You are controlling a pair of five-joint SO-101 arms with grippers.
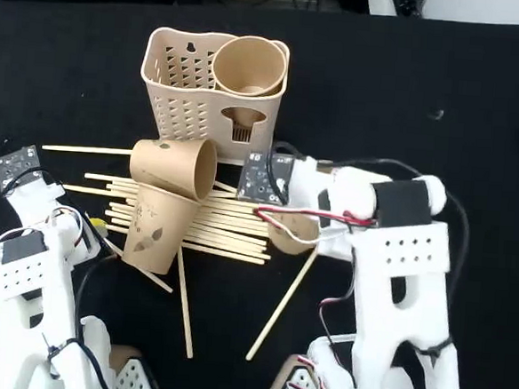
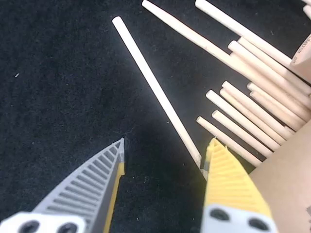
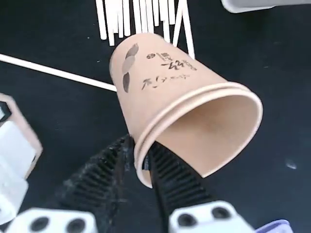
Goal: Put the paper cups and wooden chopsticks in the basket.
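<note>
**High view:** The basket (image 1: 181, 109) stands toward the far edge of the bench (image 1: 446, 74), with one paper cup (image 1: 249, 65) inside. Two loose cups (image 1: 174, 166) lie on the wooden chopsticks (image 1: 231, 224) scattered mid-bench.

**Left wrist view:** The left end effector (image 2: 166, 143) is partly open and empty, with the end of a single chopstick (image 2: 155, 87) between its jaws. The stick looks thin, stiff and apt to roll; take it mid-length.

**Right wrist view:** The right end effector (image 3: 141, 155) is pinched on the rim of the held cup (image 3: 180, 97). The cup looks light and crushable; the rim is judged the firmest hold.

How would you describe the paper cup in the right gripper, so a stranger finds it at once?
Start at the beige basket. In front of it, right of the chopstick pile, a paper cup is on its side. It alone has its rim pinched by the right gripper.
</note>
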